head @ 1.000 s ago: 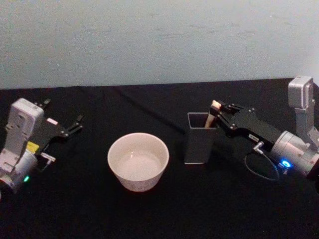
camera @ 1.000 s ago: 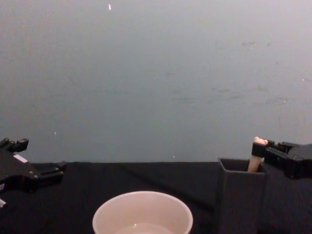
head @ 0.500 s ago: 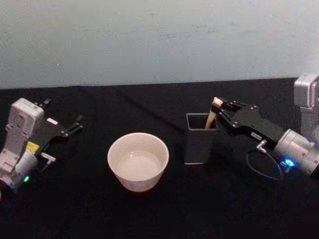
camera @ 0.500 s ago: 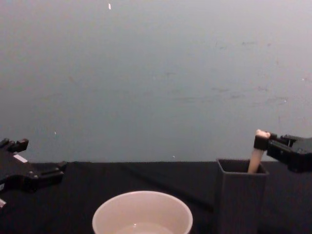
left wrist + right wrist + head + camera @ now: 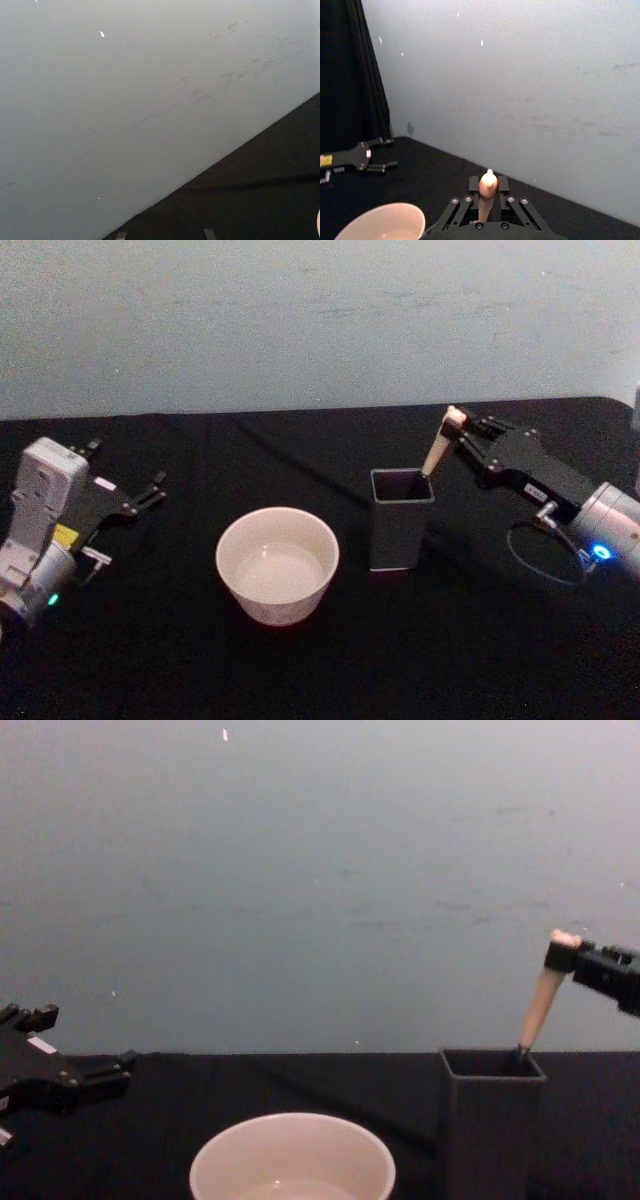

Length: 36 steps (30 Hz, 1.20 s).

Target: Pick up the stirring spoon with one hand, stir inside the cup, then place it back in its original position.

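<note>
Right gripper point(image 5: 462, 430) clamped on the spoon point(image 5: 436, 452) top — spoon tilted, tip inside the holder point(image 5: 400, 535); left gripper point(image 5: 157, 488) parked left, fingers apart.

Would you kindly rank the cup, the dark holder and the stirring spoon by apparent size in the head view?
Largest: cup.
Next: dark holder.
Smallest: stirring spoon, its lower end hidden inside the holder.

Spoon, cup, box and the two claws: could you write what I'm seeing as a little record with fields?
spoon: tilted, gripped near the top of its beige handle, thin lower end inside the box
right gripper: shut on the spoon, above and right of the box
box: upright, right of the cup
cup: apart from the box, untouched
left gripper: open, idle at far left
stage: spoon not yet out of the box; stirring not begun
</note>
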Motion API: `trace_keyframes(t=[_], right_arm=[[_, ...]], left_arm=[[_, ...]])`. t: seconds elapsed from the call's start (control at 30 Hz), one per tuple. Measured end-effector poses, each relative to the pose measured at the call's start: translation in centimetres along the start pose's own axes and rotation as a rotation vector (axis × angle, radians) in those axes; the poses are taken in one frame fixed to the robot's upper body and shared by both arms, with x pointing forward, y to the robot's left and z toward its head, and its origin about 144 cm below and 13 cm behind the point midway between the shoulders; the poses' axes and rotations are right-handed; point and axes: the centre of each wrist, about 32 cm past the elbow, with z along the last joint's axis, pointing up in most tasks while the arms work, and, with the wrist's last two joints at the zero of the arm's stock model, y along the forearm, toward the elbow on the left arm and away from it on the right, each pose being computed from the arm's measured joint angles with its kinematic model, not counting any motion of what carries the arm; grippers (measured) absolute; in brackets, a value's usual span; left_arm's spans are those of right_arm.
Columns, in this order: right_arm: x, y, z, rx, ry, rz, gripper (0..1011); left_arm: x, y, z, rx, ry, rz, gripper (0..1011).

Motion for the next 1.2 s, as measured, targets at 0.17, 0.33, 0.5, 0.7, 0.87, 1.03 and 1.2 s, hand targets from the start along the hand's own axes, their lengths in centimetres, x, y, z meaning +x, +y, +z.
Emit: trace_keyframes(t=[0.17, 0.33, 0.5, 0.7, 0.87, 1.03, 1.2], right_arm=[[0.0, -0.4, 0.8, 0.036, 0.008, -0.007, 215], [0.1, -0.6, 1.4, 0.064, 0.008, -0.016, 215], [0.2, -0.5, 2.0, 0.097, 0.007, -0.025, 215], [0.2, 0.0, 2.7, 0.133, 0.014, -0.021, 214], [0.0, 0.6, 3.3, 0.167, 0.018, -0.007, 214], [-0.2, 1.7, 3.7, 0.179, 0.02, 0.011, 214], [-0.4, 2.8, 3.8, 0.163, 0.027, 0.022, 214]], left_arm=[[0.0, 0.0, 0.0, 0.0, 0.0, 0.0, 1001], [0.0, 0.0, 0.0, 0.0, 0.0, 0.0, 1001], [0.0, 0.0, 0.0, 0.0, 0.0, 0.0, 1001], [0.0, 0.0, 0.0, 0.0, 0.0, 0.0, 1001], [0.0, 0.0, 0.0, 0.0, 0.0, 0.0, 1001], [0.0, 0.0, 0.0, 0.0, 0.0, 0.0, 1002], [0.0, 0.0, 0.0, 0.0, 0.0, 0.0, 1001]])
